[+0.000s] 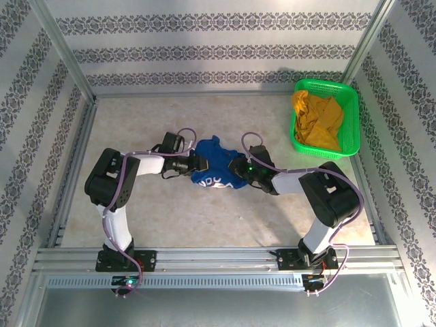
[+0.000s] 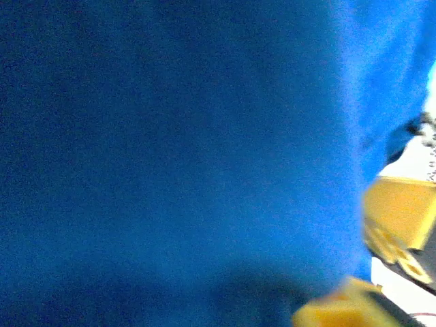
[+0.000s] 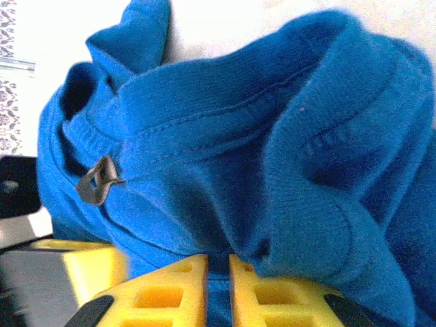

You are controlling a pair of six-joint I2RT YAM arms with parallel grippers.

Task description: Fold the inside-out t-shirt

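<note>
Mid-frame in the top view, between the two wrists: inside-out t-shirt sits in a crumpled heap on the table, whitish print showing along its lower edge. Green basket with the mustard-yellow garment is well apart, upper right, not involved.

Right gripper: fingers nearly together at the bottom of its wrist view, blue knit pinched in the slit between them, so it is grasping a fold on the heap's right side. Left gripper is pushed into the heap's left side. Its wrist view is blurred blue cloth with bits of yellow fingers at lower right. Can't tell whether it has clamped on anything.

Handling, my read: light, limp cotton with no stiffness. It will sag and drag, and layers cling, so a pinch can take two plies. Not fragile, not slippery. Better holds are the stitched edges: the collar seam by the grey label, left side of the right wrist view, or the hem and shoulder seams. They stretch less and give a reference for spreading flat before any fold.
</note>
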